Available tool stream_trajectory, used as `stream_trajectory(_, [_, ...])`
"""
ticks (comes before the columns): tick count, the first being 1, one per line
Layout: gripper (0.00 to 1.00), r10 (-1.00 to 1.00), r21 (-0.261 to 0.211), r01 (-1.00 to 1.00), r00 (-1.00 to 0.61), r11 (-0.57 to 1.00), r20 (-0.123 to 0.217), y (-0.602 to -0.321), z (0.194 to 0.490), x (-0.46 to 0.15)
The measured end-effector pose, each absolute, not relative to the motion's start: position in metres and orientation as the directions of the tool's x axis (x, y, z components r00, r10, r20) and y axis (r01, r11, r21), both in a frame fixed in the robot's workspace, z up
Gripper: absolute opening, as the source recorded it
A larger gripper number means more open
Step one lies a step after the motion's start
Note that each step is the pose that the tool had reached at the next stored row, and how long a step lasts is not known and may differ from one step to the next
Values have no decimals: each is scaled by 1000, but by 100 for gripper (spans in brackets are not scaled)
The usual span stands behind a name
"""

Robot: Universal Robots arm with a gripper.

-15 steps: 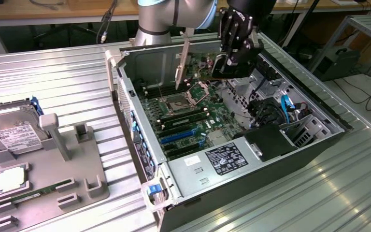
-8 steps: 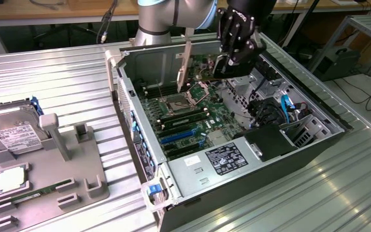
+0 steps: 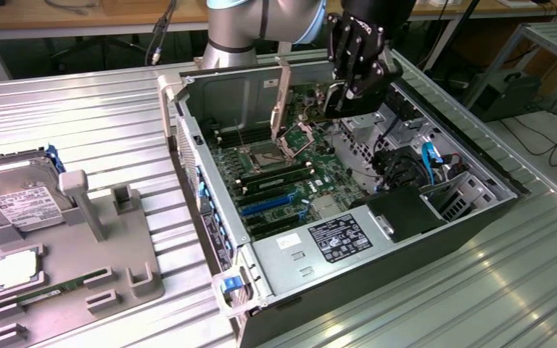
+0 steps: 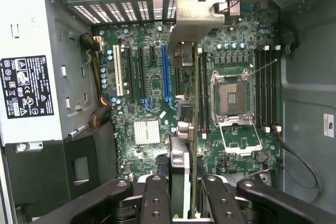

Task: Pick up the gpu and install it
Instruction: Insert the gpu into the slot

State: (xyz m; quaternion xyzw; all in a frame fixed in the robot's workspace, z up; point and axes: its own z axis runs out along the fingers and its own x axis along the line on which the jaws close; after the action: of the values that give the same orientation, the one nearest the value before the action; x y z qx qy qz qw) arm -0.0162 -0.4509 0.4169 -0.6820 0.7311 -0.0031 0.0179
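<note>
The gpu [image 4: 196,103] shows edge-on in the wrist view, with its silvery bracket [image 4: 195,14] at the far end. My gripper [image 4: 185,187] is shut on it, a black finger on each side. The card hangs above the green motherboard [image 4: 152,82], between the blue slot [image 4: 166,72] and the open CPU socket [image 4: 233,95], without touching the board. In the exterior view my gripper [image 3: 354,80] is over the back half of the open computer case [image 3: 434,239], with the dark card [image 3: 351,101] below the fingers.
A grey power supply [image 4: 31,87] with a label fills one side of the case, and black and blue cables [image 3: 419,163] lie on the exterior view's right. On the grey fixture [image 3: 85,246] at that view's left are a hard drive [image 3: 17,199] and a memory stick [image 3: 56,290].
</note>
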Motion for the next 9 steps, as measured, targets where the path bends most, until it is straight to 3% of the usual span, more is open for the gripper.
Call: stream_trajectory(9, [28, -997, -28, -997, -70, 70, -21, -451, 407, -15])
